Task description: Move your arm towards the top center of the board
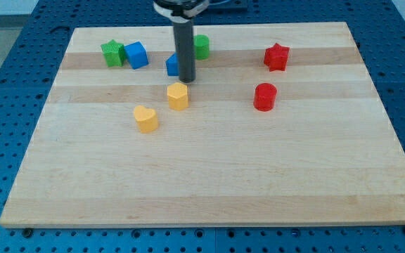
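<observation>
My tip [186,77] is at the end of the dark rod, near the top of the wooden board [209,176], a little left of its centre line. A blue block [172,65] sits just left of and behind the rod, partly hidden by it. A green block [201,46] is just up and right of the rod. A yellow hexagonal block [178,96] lies just below the tip, apart from it. A yellow heart block [145,119] lies lower left.
A green star block [112,53] and a blue cube [136,55] sit together at the top left. A red star block [276,57] is at the top right, with a red cylinder [265,97] below it.
</observation>
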`<state>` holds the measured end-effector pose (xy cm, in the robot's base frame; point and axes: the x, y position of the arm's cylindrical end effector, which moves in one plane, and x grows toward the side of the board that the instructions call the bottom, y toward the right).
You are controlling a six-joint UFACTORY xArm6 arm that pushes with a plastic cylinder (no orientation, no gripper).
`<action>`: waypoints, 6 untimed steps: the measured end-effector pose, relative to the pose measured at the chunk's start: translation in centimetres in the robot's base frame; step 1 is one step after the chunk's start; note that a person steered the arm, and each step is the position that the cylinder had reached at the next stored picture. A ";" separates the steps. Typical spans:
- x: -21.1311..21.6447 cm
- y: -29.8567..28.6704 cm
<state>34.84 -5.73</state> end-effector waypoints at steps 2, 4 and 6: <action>-4.6 -0.5; -2.6 -0.3; -5.8 10.0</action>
